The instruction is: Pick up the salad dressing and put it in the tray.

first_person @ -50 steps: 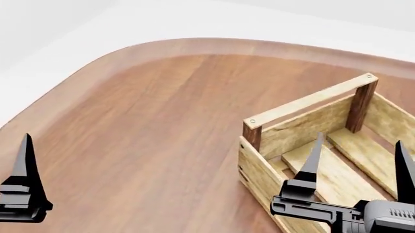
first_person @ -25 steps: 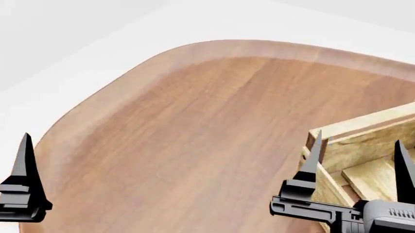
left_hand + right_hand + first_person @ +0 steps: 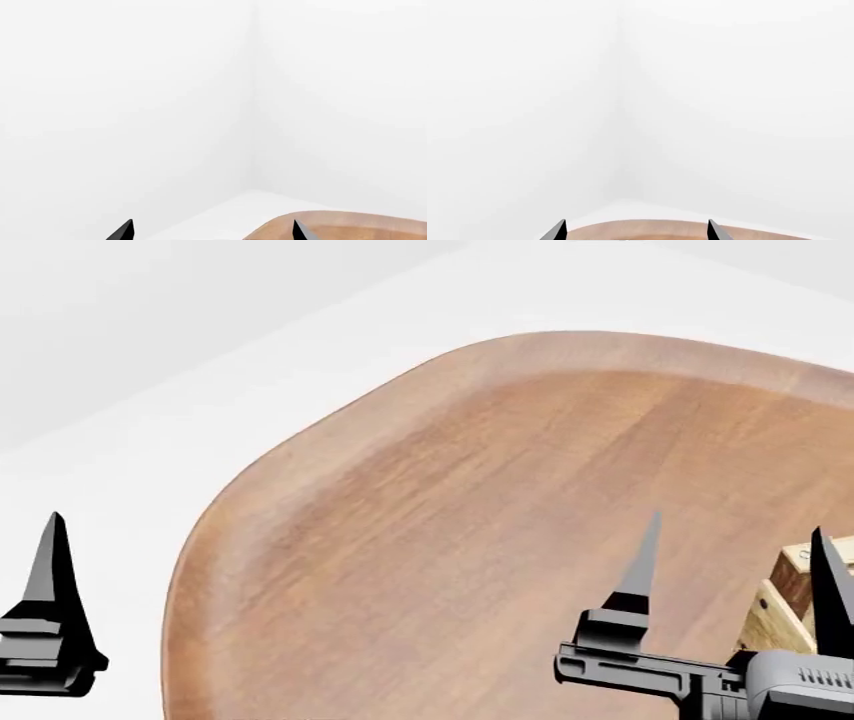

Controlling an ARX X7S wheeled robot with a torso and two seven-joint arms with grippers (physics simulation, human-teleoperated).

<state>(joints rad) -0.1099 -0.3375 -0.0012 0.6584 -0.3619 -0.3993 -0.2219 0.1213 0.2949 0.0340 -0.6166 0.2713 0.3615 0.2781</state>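
The salad dressing is not in view. Only a corner of the light-wood tray, with its dark post, shows at the right edge of the head view, behind my right gripper. That gripper is open and empty above the wooden table. Of my left gripper, one finger shows at the left, beyond the table's edge. In the left wrist view the left gripper is open and empty, facing a white wall corner. In the right wrist view the right gripper is open over the table's far rim.
The table's rounded corner and raised rim run from lower left to upper right in the head view. White floor and walls lie beyond. The table's edge shows in the left wrist view.
The head view has swung to the left: the tray has slid from the middle right to the right edge, and more white floor shows at the left. Both grippers stay open.
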